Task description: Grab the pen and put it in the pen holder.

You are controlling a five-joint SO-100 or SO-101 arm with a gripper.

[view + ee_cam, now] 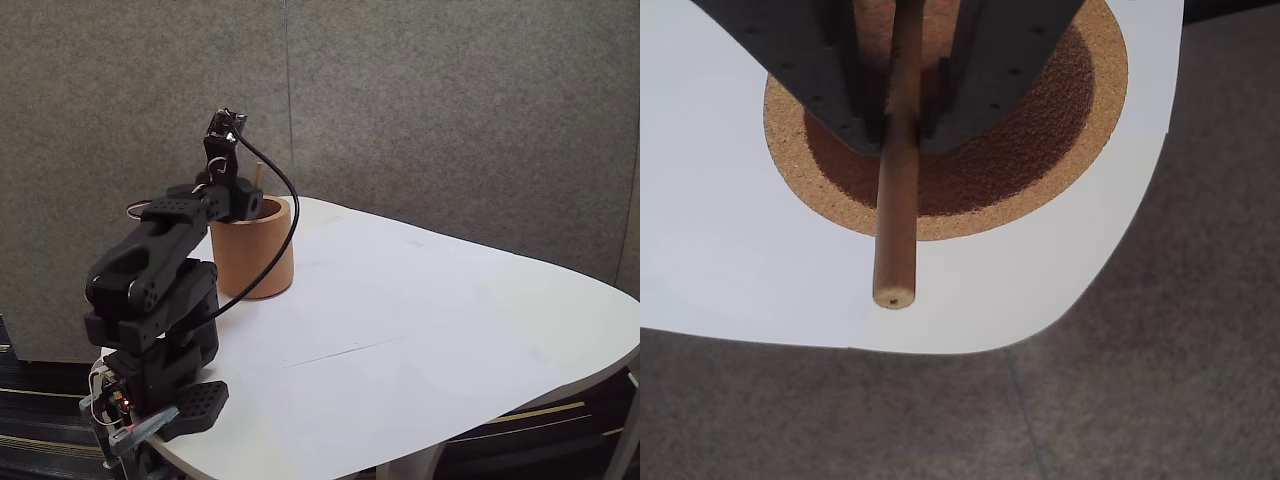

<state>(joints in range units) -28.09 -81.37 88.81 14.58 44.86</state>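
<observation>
pen (pixel 896 200) stands near upright between the fingers (pixel 855 90); over pen holder (pixel 1080 150)

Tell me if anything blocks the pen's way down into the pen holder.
Nothing visible does. The gripper holds the pen above the open mouth of the pen holder, and the cup's inside looks empty in the wrist view.

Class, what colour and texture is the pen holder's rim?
Speckled tan cork, the pen holder inside darker brown; the wrist view shows it best.

Fixed view faces the table (pixel 420 320) from its side; wrist view looks straight down (close) into the shared pen holder (pixel 255 262)
</observation>
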